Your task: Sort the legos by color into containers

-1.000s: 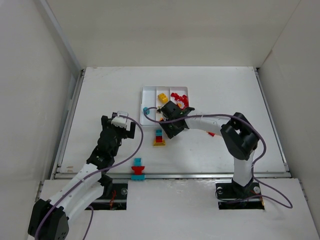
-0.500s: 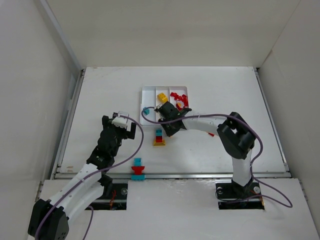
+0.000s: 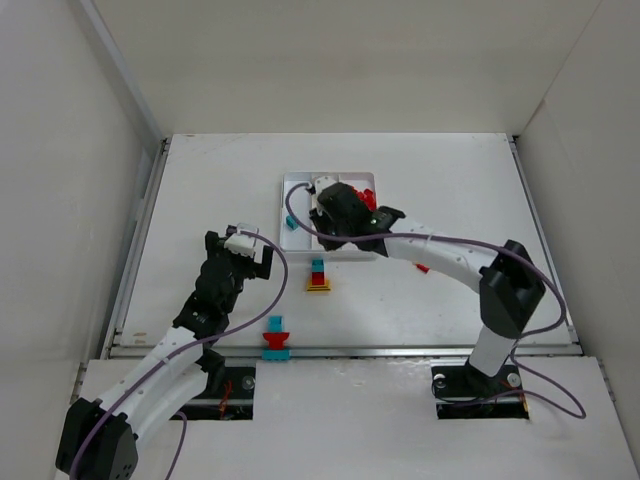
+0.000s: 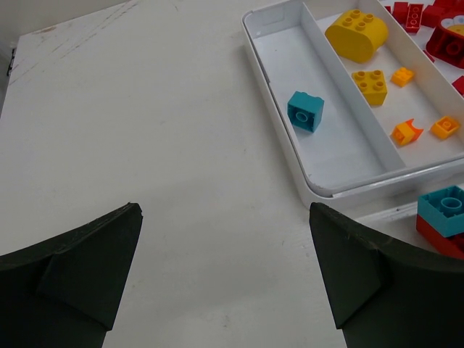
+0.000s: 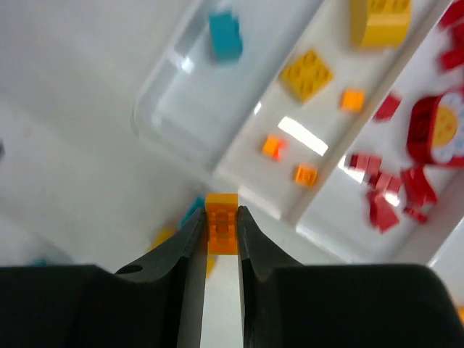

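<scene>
partly done: the tray (image 4: 337, 148) keeps a teal brick (image 4: 304, 111), yellow and orange pieces (image 4: 355, 32) and red pieces (image 5: 388, 206) in separate compartments, the right gripper (image 5: 220, 217) clamps an orange brick (image 5: 221, 209) over it, the left gripper (image 4: 223, 239) gapes empty, two mixed stacks (image 3: 318, 276) lie unsorted outside.

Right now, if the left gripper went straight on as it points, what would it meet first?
Probably bare table: the open left gripper aims at white surface, with the tray and its teal brick off to the right. Depth is uncertain.

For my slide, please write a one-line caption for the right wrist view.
Right gripper pinching an orange brick, with the three-compartment white tray beyond it.
</scene>
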Controlling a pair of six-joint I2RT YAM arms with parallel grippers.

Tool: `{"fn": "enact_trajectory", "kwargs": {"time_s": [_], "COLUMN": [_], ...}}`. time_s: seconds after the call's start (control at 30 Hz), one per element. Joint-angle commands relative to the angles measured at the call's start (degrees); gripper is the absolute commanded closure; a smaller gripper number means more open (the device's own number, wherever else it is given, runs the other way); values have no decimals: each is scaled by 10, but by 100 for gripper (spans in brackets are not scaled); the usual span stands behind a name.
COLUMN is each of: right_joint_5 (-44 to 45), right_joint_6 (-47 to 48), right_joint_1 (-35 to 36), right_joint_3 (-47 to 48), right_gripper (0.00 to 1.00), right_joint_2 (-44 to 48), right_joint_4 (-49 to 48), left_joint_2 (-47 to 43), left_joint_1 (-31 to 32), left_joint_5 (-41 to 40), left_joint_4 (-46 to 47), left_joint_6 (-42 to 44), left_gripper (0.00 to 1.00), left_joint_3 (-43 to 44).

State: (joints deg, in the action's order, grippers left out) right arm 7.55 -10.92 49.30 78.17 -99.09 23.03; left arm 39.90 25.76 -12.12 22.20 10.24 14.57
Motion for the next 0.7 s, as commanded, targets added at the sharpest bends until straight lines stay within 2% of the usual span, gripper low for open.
{"fn": "enact_trajectory", "kwargs": {"time_s": [0.0,0.1,0.2,0.43,0.6,0.67], "right_joint_5": [73,116,116,116,81,43], "right_joint_6": [-55,-80,-102,-141,-147,-139], "right_joint_1": [-15,-21,-26,-46,-51,-51], "right_joint_3": [128,223,237,207,161,155], "right_gripper": [100,100,100,100,100,92], "right_joint_2": [-103,-186,-211,-211,-196,-196], "right_joint_4": [6,76,89,96,76,59], "left_joint_2": [-6,-11,-17,-11,-11,-11], "left_joint_1": [-2,-2,-2,-2,-7,-7], "left_joint_5": [-3,-3,3,-4,2,-4], "left_joint_4": [10,16,22,22,22,22], "left_joint_6": [-3,-3,2,2,2,2], "left_gripper": [1,1,1,1,1,1], "left_joint_3": [8,8,2,2,2,2]}}
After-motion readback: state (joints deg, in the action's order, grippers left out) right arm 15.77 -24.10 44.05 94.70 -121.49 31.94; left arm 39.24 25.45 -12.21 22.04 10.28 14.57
